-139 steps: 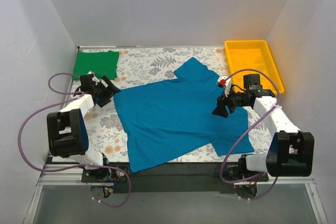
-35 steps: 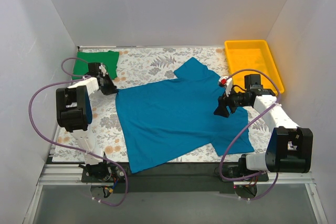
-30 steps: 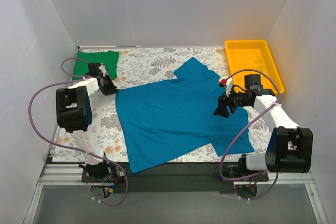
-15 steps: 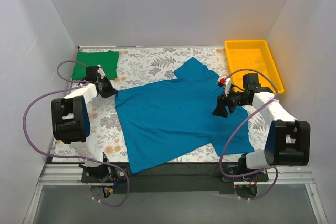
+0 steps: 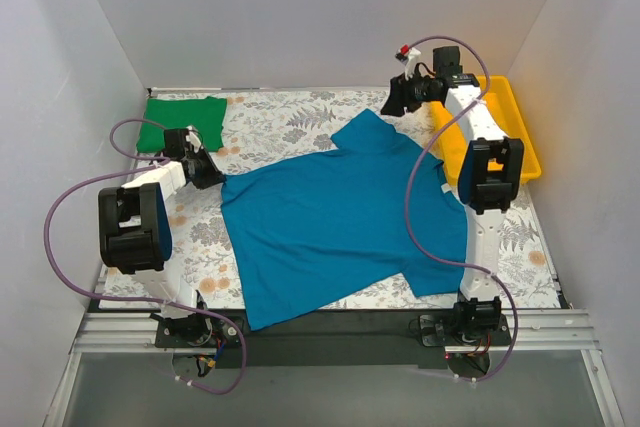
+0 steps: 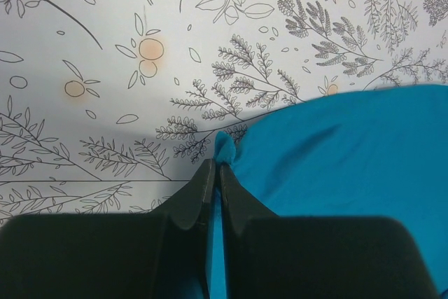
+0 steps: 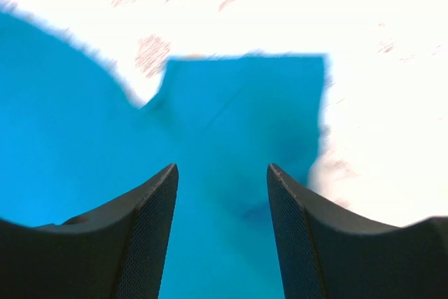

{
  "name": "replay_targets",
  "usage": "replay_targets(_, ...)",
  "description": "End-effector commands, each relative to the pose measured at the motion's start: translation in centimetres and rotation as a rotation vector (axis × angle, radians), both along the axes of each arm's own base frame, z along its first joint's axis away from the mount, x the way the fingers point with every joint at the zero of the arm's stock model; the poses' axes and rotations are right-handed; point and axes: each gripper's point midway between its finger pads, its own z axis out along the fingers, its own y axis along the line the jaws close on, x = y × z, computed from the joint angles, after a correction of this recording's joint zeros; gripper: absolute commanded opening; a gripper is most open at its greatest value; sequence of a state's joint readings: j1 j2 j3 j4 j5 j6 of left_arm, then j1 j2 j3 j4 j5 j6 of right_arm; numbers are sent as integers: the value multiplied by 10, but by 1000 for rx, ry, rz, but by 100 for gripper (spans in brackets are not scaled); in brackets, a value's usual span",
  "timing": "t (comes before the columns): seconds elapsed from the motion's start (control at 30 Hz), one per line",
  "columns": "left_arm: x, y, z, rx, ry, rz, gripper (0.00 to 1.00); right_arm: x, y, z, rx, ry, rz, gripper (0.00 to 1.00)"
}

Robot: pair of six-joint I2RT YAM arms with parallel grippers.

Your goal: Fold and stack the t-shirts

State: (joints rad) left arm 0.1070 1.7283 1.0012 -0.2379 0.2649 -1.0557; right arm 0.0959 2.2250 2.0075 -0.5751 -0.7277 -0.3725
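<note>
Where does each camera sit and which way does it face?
Top external: above, behind the bases, looking down on both arms and the table.
Left wrist: on the left gripper, facing down; shut fingers pinch the teal t-shirt.
Right wrist: on the right gripper, looking down between open fingers at it.
All three share that shirt.

teal tee (image 5: pixel 340 222) spread flat, table ctr | green tee (image 5: pixel 182 119) folded, far-left corner
</note>
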Motion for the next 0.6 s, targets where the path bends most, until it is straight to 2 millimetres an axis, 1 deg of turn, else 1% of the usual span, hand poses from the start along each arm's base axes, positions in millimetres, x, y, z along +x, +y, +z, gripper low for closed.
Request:
replay_targets(0.0, 4, -3, 21, -7, -68, -17, 0, 52, 3, -7, 45, 59, -187, 61)
replay_targets(0.03, 5, -3, 22, -5, -72, -16, 0, 71, 2, -11, 26, -11, -234, 63)
replay_targets(0.07, 5, -3, 22, -5, -71, -18, 0, 77, 2, -19, 27, -20, -250, 64)
replay_targets(0.1, 5, -3, 22, -4, -72, -19, 0, 84, 4, -17, 53, -18, -284, 64)
replay_targets(0.13, 5, -3, 22, -2, -72, -19, 0, 96, 5, -27, 65, -24, -306, 65)
replay_targets(0.17, 5, -3, 22, -5, -71, -21, 0, 103, 5, -26, 73, -38, -326, 65)
replay_targets(0.2, 4, -3, 21, -4, -69, -22, 0, 112, 8, -28, 91, -47, -348, 64)
replay_targets(0.23, 4, -3, 22, -2, -71, -21, 0, 117, 6, -31, 92, -54, -369, 64)
replay_targets(0.3, 3, -3, 21, 0, -68, -22, 0, 124, 7, -34, 113, -47, -397, 64)
replay_targets(0.33, 4, -3, 21, 1, -71, -26, 0, 126, 6, -48, 112, -27, -405, 62)
replay_targets(0.37, 3, -3, 21, 2, -67, -25, 0, 126, 6, -54, 116, -9, -413, 62)
replay_targets(0.4, 3, -2, 21, 5, -69, -23, 0, 126, 6, -68, 112, 14, -414, 62)
replay_targets(0.5, 3, -2, 22, 8, -70, -22, 0, 123, 7, -87, 108, 55, -417, 60)
replay_targets(0.57, 3, -2, 21, 9, -69, -23, 0, 121, 3, -93, 105, 73, -424, 59)
